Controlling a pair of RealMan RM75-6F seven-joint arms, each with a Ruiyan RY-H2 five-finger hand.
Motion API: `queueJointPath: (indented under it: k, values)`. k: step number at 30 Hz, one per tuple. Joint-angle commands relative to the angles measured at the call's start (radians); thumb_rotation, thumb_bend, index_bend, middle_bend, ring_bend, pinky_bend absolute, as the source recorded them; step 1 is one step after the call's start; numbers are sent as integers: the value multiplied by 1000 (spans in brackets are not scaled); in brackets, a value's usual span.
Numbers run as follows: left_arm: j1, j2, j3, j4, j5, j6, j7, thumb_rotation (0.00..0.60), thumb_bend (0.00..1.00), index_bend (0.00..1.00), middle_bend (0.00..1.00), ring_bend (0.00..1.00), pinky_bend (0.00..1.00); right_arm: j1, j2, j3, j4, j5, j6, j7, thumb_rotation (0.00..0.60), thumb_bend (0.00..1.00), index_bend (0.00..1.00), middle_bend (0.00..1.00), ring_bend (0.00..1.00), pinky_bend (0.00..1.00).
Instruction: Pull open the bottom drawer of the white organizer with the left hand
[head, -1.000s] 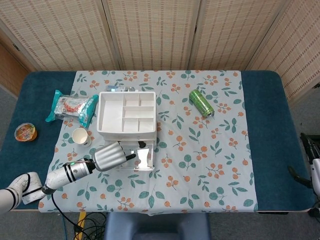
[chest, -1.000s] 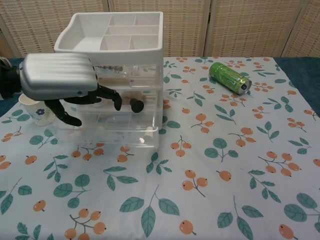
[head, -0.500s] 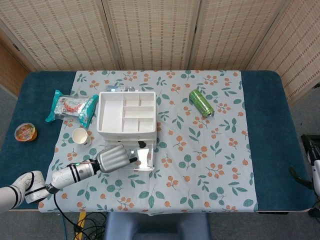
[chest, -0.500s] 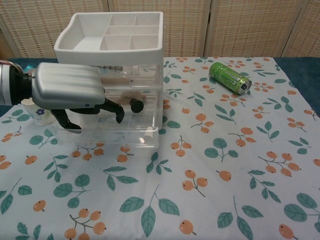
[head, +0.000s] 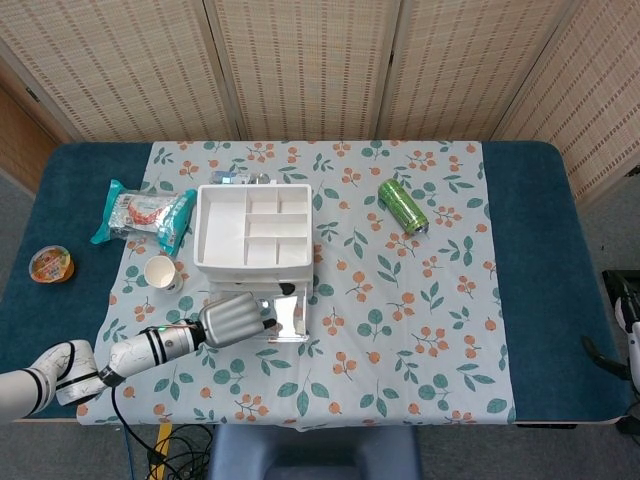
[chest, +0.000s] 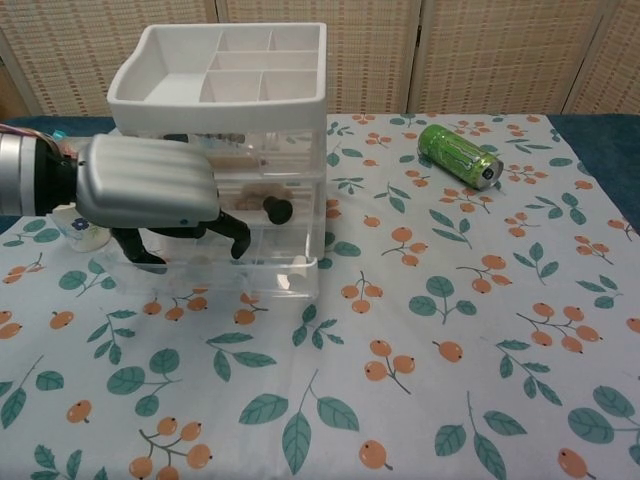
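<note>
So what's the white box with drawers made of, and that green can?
The white organizer looks like plastic: a smooth matte white top tray over see-through drawers, their insides showing. The green can seems to be thin metal, probably aluminium, with a glossy printed skin and a silvery end.

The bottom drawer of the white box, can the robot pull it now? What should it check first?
1. Left hand at the white organizer front: ok, its fingers curl down over the bottom drawer.
2. Fingers hooked on the drawer's edge: cannot tell, the clear plastic hides the contact.
3. Drawer open: ok, it is pulled well out.
4. Space in front of the drawer: ok, only bare tablecloth there.
5. Paper cup beside the hand: ok, they do not touch.
6. Green can: ok, lying well off to the side.
</note>
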Motion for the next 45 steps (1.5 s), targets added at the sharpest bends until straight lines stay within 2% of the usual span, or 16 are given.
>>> queueJointPath:
  k: [1, 16, 25, 40, 45]
  values:
    - [-9, 5, 3, -7, -4, -17, 11, 600, 140, 348, 913, 969, 1000, 0, 0, 0, 0, 1, 0, 0, 600, 279, 20, 165, 239, 189]
    - [-64, 39, 1, -75, -35, -117, 70, 600, 140, 351, 913, 967, 1000, -1, -7, 2, 9, 11, -7, 4, 600, 279, 20, 165, 240, 188]
    - [-87, 41, 6, -80, -44, -146, 73, 600, 142, 397, 913, 967, 1000, 1, -11, 6, 16, 16, -12, 8, 600, 279, 20, 165, 241, 188]
    - [-115, 41, 20, -89, -49, -174, 66, 600, 242, 448, 913, 967, 1000, -3, -15, 9, 24, 20, -7, 14, 600, 279, 20, 165, 241, 189]
    - [-118, 40, 23, -86, -49, -164, 55, 600, 247, 463, 913, 967, 1000, -5, -15, 9, 24, 20, -4, 14, 600, 279, 20, 165, 241, 188]
